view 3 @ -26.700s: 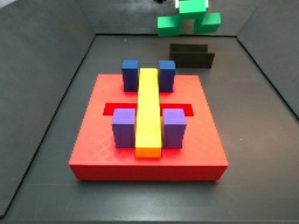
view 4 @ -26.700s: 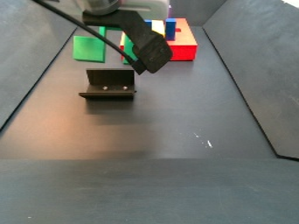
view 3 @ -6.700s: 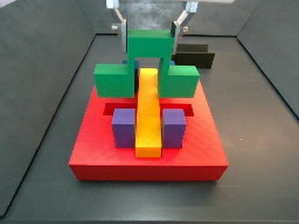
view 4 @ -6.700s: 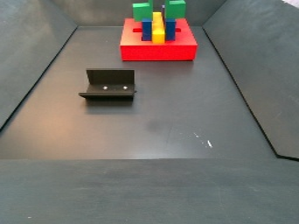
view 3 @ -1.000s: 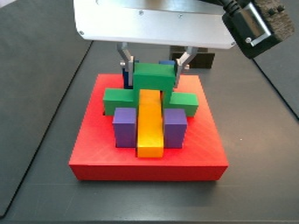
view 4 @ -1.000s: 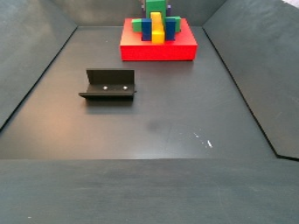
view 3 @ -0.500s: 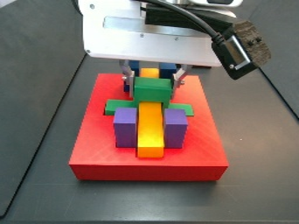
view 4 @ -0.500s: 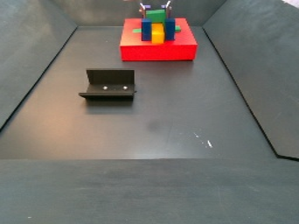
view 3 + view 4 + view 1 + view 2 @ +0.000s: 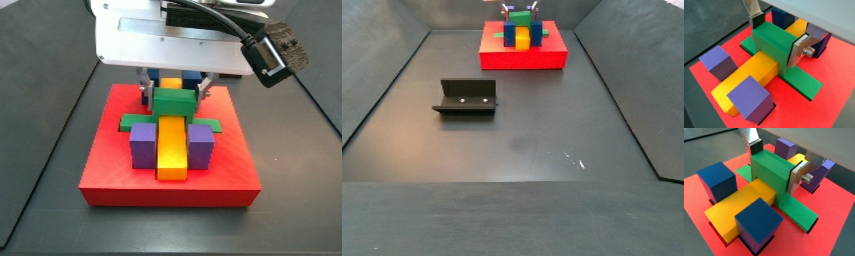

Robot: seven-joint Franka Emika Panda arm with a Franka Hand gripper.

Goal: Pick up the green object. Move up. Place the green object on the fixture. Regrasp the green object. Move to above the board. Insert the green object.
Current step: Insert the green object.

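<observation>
Final step nearly done: the green object (image 9: 774, 52) straddles the yellow bar (image 9: 757, 77), its feet down in the board (image 9: 134, 180) recess. Gripper (image 9: 776, 164) above the board, jaws clamped on its raised middle. Release and retreat remain; fixture (image 9: 466, 97) stands vacant.

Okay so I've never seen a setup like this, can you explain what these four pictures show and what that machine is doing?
It is one robot arm with a two-finger gripper, over a red board at the far end of a dark floor. Two pictures come from cameras fixed beside the table, two from cameras on the arm's wrist looking down past the fingers. The board carries a yellow bar, purple blocks and blue blocks. The gripper's silver fingers clamp a green object that straddles the yellow bar, its feet down on the board. Apart on the floor stands a small black fixture, with nothing on it.
</observation>
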